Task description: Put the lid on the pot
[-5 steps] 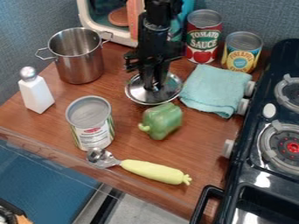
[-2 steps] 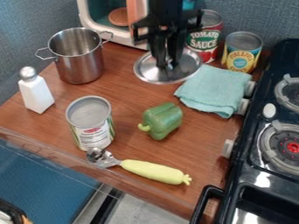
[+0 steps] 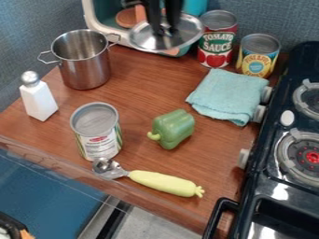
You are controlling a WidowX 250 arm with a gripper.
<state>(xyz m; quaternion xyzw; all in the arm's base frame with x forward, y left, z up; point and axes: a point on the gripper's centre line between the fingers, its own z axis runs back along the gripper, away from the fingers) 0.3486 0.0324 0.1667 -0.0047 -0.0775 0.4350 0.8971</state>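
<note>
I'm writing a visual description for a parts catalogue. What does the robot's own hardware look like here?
The end effector is black, with two long, narrow fingers that look roughly straight. I can make out no cables or markings on it.

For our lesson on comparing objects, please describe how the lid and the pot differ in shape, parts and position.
The lid is a shallow disc, while the pot is a deep, open-topped cylinder.
The pot has two wire handles on its sides; the lid has none at its rim.
The lid hangs from the gripper, while the pot stands upright on the table.
Both are shiny, silvery and round.
</note>
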